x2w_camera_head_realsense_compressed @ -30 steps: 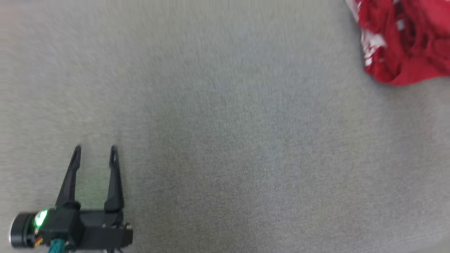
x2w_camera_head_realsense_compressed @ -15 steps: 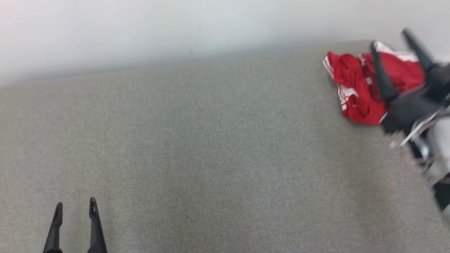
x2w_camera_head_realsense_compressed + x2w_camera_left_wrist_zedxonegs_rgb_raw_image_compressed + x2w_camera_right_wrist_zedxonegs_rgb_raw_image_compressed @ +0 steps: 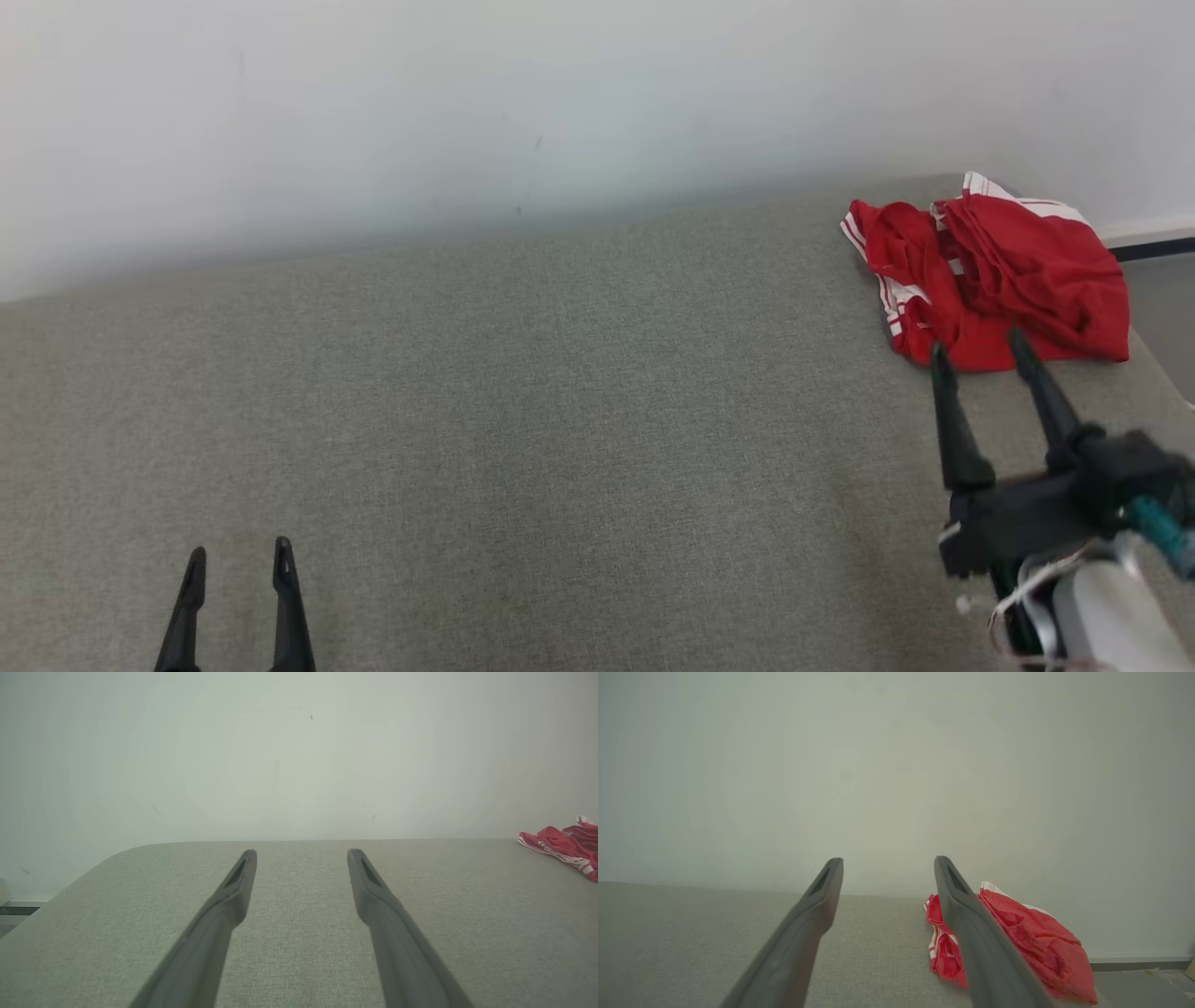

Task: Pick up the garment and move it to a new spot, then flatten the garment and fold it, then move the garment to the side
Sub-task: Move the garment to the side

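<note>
Grey woven cloth (image 3: 560, 420) covers the worktop. Lower left, the left gripper (image 3: 239, 549) hangs spread and empty. Far right, the right gripper (image 3: 977, 342), fingers parted and holding nothing, points at the near edge of the red, white-striped garment (image 3: 1008, 261), bunched at the back corner. A pick-up likely wants a thick ridge pinched, not one thin hem. Behind runs a plain white wall (image 3: 560, 112).

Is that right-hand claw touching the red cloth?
No. In the head view the right gripper overlaps the near edge of the garment; in the right wrist view one finger hides part of it. But the claw is well above the cloth, with a clear gap.
</note>
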Robot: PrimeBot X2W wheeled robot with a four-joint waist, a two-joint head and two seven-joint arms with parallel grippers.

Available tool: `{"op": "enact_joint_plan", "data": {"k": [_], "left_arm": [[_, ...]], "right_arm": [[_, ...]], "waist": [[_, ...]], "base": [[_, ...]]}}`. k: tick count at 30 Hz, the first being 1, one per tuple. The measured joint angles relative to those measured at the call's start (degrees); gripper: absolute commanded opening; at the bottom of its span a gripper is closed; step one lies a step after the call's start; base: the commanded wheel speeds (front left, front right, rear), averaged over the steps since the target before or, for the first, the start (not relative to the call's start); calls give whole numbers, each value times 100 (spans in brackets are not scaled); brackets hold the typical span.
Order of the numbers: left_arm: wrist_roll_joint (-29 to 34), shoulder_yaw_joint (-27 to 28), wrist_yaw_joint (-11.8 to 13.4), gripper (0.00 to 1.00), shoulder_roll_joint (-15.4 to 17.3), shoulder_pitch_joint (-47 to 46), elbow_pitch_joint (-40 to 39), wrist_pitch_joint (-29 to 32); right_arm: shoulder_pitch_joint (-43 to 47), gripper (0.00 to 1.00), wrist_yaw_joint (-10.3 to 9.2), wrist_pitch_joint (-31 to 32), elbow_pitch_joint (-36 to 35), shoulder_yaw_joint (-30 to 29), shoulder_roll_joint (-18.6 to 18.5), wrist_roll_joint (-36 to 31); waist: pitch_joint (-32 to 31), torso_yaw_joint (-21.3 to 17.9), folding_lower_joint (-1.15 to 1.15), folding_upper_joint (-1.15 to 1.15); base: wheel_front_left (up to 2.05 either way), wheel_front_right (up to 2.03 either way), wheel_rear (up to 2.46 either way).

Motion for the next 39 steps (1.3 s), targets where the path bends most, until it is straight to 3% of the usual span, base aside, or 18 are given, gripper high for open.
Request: {"op": "enact_joint_plan", "data": {"k": [8,20,39], "left_arm": [[19,-80,-54,100,-67,-96,166,0],[114,-36,22,100,-104,-104,414,0],[246,76,151,100,-62,-73,656,0]], "right_arm": [[1094,100,0,0,-606,-154,558,-124],[1753,100,0,1,-738,-254,1204,-246],[1776,100,0,0,-561,-209,1341,-582]], "waist": [[-105,91,0,0],[-229,214,1,1],[-364,573,1,1]], "base": [[0,0,0],[0,0,0],[0,0,0]]}}
